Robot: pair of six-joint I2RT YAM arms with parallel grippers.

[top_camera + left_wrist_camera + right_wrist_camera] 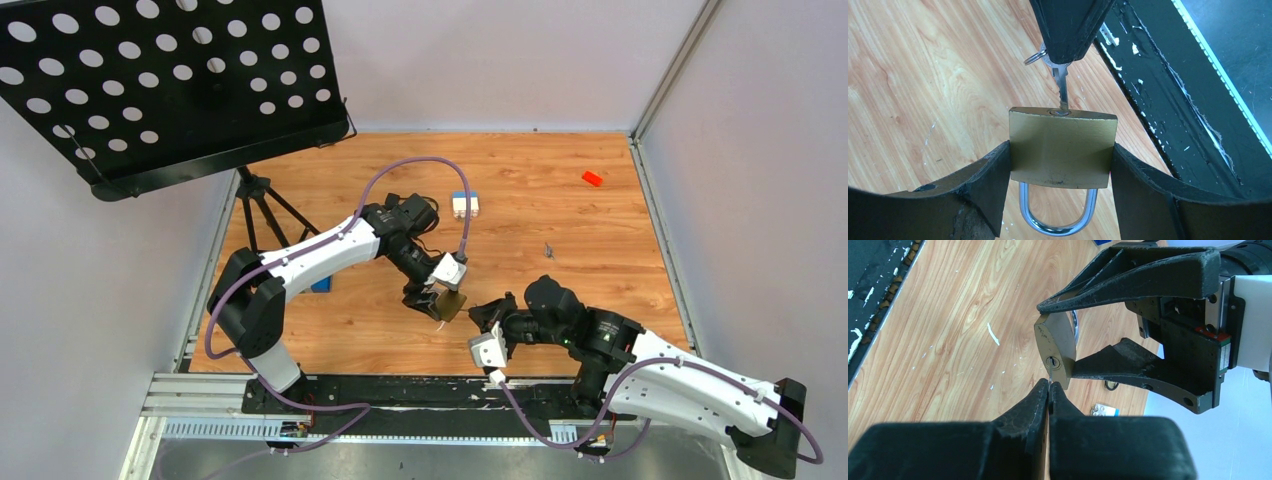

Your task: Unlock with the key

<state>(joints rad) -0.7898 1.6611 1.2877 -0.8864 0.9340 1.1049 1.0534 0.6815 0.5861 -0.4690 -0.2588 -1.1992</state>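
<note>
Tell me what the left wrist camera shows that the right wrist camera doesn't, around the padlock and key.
Only the left wrist view: the blade of the small grey metal key with its tip at the lock's top face, its wire ring, and the whole silver shackle loop.
Only the right wrist view: the round keyhole face-on, and a white scrap on the wood.
Both: the square brass padlock clamped in the left gripper, and the key pinched in the shut right gripper, over the wooden table.

Bright, even light, faint soft shadows, top view sharp, right pincer blurred close up
</note>
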